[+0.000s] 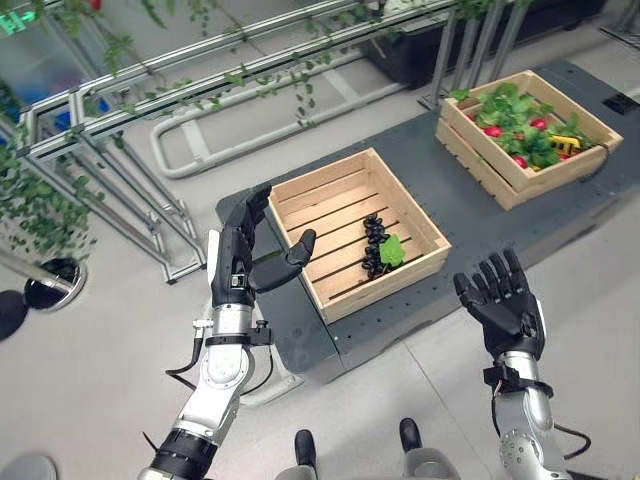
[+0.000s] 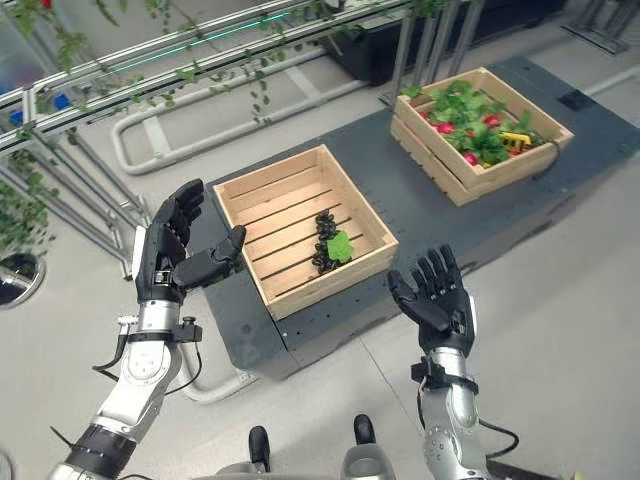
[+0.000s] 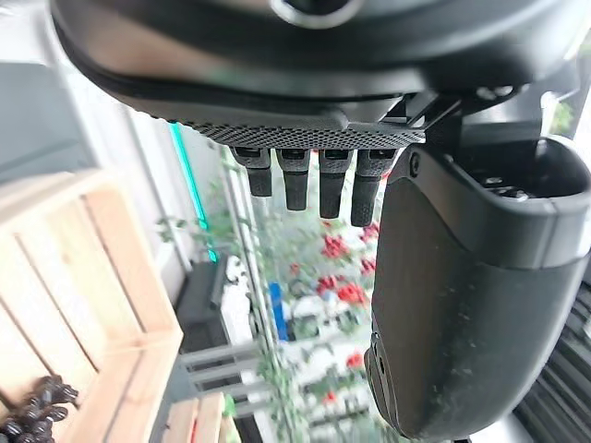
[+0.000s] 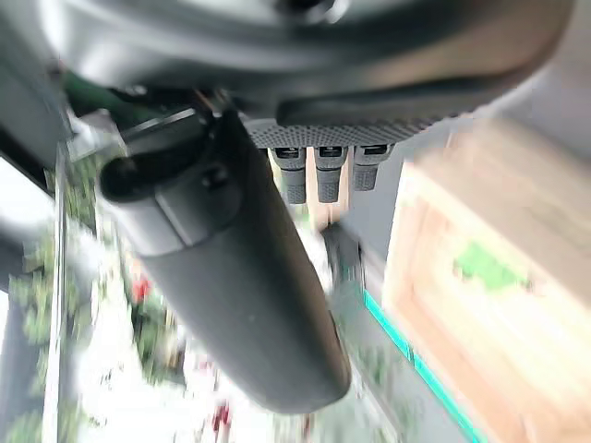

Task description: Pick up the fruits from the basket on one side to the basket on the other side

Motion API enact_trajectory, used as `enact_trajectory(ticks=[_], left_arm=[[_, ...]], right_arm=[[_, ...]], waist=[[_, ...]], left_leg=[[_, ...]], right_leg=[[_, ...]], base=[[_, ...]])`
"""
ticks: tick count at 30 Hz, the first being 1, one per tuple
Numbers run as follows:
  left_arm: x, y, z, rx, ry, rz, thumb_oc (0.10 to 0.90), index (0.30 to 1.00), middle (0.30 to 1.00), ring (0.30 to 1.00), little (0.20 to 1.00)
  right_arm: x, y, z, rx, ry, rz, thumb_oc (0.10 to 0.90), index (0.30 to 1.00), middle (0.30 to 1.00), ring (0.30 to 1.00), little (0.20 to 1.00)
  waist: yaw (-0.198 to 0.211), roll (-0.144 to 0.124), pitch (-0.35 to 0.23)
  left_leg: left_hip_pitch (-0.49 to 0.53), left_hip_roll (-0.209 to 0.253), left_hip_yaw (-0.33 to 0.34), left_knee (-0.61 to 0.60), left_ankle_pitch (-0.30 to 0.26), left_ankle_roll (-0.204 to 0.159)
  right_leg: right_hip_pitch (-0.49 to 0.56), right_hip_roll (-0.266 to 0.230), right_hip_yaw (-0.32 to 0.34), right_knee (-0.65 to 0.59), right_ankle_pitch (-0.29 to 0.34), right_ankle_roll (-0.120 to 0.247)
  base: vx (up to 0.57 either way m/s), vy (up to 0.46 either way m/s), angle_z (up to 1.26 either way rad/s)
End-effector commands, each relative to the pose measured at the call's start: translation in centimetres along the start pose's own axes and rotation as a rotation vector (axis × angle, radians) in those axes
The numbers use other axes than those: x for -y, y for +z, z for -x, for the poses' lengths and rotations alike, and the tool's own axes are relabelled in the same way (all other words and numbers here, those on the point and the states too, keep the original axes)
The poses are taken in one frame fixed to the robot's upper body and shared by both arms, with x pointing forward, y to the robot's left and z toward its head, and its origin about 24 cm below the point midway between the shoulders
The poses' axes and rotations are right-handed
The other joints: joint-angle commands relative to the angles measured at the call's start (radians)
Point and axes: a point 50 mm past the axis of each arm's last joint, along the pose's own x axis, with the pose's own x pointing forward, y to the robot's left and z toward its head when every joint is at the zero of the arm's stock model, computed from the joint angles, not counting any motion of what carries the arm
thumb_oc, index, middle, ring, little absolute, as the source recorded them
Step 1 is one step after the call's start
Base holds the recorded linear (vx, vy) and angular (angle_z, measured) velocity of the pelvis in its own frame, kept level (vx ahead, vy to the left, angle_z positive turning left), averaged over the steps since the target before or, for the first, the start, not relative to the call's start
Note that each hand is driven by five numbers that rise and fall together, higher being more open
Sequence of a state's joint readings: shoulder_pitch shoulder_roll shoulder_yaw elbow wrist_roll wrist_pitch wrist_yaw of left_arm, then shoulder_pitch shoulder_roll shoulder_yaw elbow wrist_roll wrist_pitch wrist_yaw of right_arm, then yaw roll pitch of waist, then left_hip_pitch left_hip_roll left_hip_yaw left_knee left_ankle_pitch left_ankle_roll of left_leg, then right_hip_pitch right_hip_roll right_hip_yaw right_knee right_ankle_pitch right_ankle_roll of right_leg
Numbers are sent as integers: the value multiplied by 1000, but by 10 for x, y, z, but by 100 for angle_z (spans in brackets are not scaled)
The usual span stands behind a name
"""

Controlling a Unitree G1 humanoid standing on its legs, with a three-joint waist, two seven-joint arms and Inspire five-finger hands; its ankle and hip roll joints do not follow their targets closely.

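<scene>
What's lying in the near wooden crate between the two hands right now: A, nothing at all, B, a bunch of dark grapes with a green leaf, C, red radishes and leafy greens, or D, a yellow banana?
B: a bunch of dark grapes with a green leaf lies on the slats of the near crate; both hands are open, holding nothing.

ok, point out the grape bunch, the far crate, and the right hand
grape bunch (image 1: 374, 246), left eye view, dark berries.
far crate (image 1: 520, 182), left eye view, front wall.
right hand (image 2: 440, 305), right eye view, palm.

Both eye views look steeply down from the head, sharing the near wooden crate (image 1: 358, 232); wrist views peer closely past each hand.
</scene>
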State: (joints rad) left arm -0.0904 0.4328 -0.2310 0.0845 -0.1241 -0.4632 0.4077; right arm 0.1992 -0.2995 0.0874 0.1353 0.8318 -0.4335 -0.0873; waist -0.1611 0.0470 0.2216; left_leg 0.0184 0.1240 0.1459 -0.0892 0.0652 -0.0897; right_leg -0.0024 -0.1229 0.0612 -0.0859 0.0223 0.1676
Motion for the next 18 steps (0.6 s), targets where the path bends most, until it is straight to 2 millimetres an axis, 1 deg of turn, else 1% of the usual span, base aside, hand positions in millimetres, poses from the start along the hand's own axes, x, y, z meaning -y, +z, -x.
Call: enact_trajectory(ticks=[1,2,3,5,7,8,10,12,13,14,15,17,18], left_arm=[[-13,30,-37,235,60,-145,800,900,900,900,900],[-15,28,-44,237,82,-175,800,900,900,900,900],[-14,27,-56,258,117,-260,800,900,900,900,900],[-10,25,-66,268,143,-322,800,900,900,900,900],[-16,23,-82,284,174,-436,800,900,900,900,900],[-16,23,-84,287,176,-443,800,900,900,900,900],[-27,21,-101,277,192,-575,800,900,900,900,900],[-30,20,-109,272,192,-635,800,900,900,900,900],[-34,21,-118,269,198,-718,800,900,900,900,900],[-35,21,-119,265,197,-727,800,900,900,900,900],[-42,24,-127,268,216,-789,800,900,900,900,900],[-50,26,-134,261,236,-862,800,900,900,900,900],[-52,28,-139,273,254,-900,800,900,900,900,900]], right_arm=[[-24,28,-4,162,147,-33,800,900,900,900,900],[-28,25,-5,133,183,-32,800,900,900,900,900],[-35,19,-7,84,249,-7,800,900,900,900,900],[-41,14,-11,38,312,-2,800,900,900,900,900],[-48,8,-16,-27,403,32,800,900,900,900,900],[-48,7,-16,-32,408,33,800,900,900,900,900],[-48,0,-18,-111,459,60,800,900,900,900,900],[-47,-3,-18,-143,485,75,800,900,900,900,900],[-48,-6,-17,-175,520,101,800,900,900,900,900],[-47,-6,-17,-176,523,102,800,900,900,900,900],[-46,-8,-16,-203,557,108,800,900,900,900,900],[-45,-8,-17,-210,584,110,800,900,900,900,900],[-48,-8,-18,-214,604,107,800,900,900,900,900]], waist=[[-41,-35,0],[-51,-34,8],[-70,-33,22],[-86,-34,46],[-104,-35,77],[-105,-35,80],[-128,-38,109],[-138,-41,125],[-150,-44,143],[-151,-44,144],[-160,-48,165],[-164,-53,184],[-166,-57,198]], left_leg=[[-44,3,-16,25,2,48],[-50,-1,-5,23,-1,50],[-62,-7,10,24,-8,53],[-81,-9,21,33,-11,54],[-99,-8,32,28,-5,50],[-99,-8,33,27,-4,50],[-119,1,50,21,9,42],[-133,7,54,25,15,38],[-152,12,57,38,18,33],[-155,12,57,40,18,33],[-176,17,61,62,17,27],[-198,20,63,85,14,23],[-212,22,62,95,14,20]], right_leg=[[-103,-42,18,51,86,-27],[-119,-42,30,49,90,-23],[-142,-39,51,44,95,-19],[-168,-33,70,46,99,-18],[-195,-25,85,47,104,-20],[-197,-24,86,48,104,-20],[-231,-12,103,61,107,-23],[-251,-6,110,76,106,-26],[-275,2,118,96,105,-30],[-278,2,118,98,105,-30],[-304,7,120,122,102,-34],[-325,9,118,139,100,-39],[-340,13,115,154,96,-42]], base=[[-38,127,-46],[-72,93,-35],[-102,86,-44],[-103,40,-38],[-77,14,-25],[-56,10,-29],[-48,-7,-19],[-46,-14,-10],[-37,-12,-14],[-42,-7,-14],[-31,1,-11],[-35,-6,-6],[-42,-11,-2]])
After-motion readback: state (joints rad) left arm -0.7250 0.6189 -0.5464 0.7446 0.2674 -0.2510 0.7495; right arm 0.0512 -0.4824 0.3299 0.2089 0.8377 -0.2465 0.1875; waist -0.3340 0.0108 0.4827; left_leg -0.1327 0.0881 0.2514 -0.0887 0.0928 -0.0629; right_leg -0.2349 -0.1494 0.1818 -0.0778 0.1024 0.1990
